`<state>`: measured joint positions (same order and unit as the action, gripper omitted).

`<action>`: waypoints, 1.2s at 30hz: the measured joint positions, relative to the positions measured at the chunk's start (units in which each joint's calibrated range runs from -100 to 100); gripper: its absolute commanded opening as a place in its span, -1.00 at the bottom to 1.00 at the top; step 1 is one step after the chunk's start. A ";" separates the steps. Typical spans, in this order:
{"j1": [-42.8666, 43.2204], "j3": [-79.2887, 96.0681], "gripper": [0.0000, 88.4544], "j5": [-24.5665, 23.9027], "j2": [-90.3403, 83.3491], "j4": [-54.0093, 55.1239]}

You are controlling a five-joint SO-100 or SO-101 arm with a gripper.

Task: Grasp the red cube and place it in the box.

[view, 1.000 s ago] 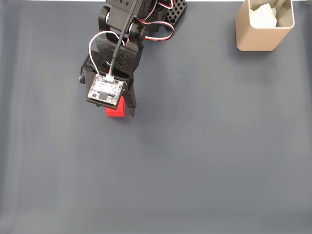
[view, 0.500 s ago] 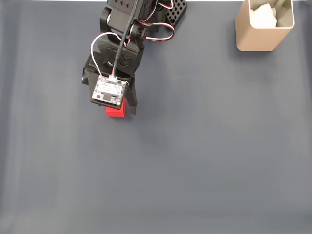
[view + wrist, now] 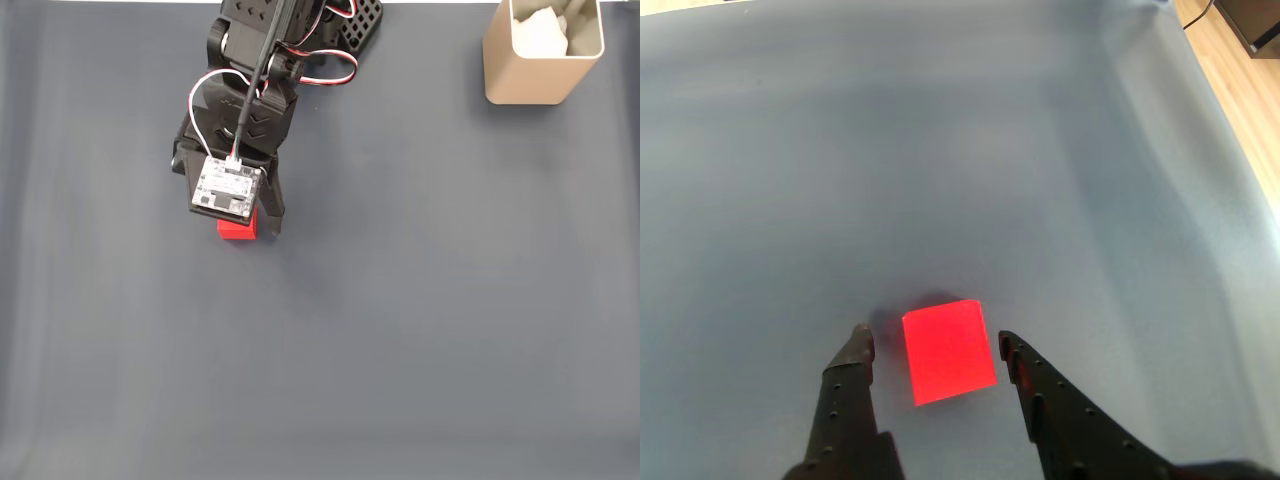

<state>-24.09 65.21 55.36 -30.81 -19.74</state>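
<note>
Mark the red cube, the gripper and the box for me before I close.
red cube [image 3: 948,350]: wrist view, centre of its top face.
gripper [image 3: 935,343]: wrist view, midway between the two open fingertips, which flank the cube.
box [image 3: 528,75]: fixed view, its tan front wall, top right corner.

matt red cube [image 3: 948,350], smooth grey cloth [image 3: 940,150]

Dark grey-blue table cover [image 3: 450,330], light wooden floor [image 3: 1240,90] beyond its edge.
</note>
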 measured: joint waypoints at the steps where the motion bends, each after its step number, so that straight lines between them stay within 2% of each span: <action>1: 0.00 0.00 -0.28 0.00 0.18 0.00; 36: 0.90 0.00 -0.28 -1.17 3.74 1.38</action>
<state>-23.19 65.21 54.19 -27.06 -18.36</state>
